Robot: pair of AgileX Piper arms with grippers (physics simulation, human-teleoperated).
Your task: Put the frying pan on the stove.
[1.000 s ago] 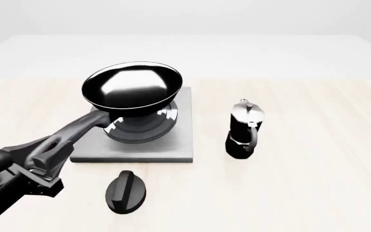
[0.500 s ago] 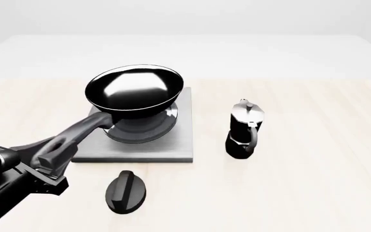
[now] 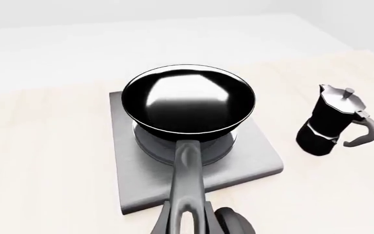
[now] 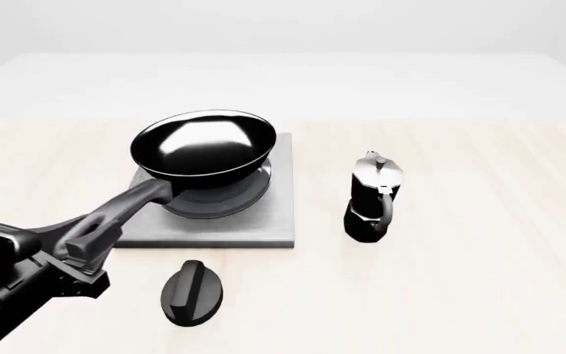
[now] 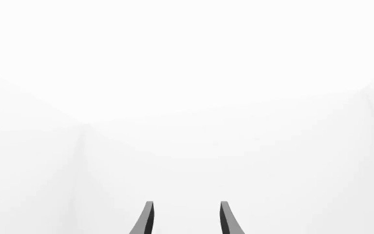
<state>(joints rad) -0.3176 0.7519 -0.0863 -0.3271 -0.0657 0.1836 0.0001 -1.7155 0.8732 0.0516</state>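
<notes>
Black frying pan (image 4: 204, 144) handle lies between left fingers (image 4: 77, 243).

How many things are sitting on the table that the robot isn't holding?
3. The stove lies under the pan, the moka pot stands to the stove's right, and the knob lies in front of the stove. Nothing else shows, though the pan hides part of the stove.

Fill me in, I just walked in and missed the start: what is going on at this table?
The left gripper holds the frying pan by its long handle, with the pan over the stove's silver rings; whether it rests on them yet is unclear. A moka pot stands on the table to the stove's right, and a black knob lies in front of it. The right gripper is open, facing blank white, holding nothing.
</notes>
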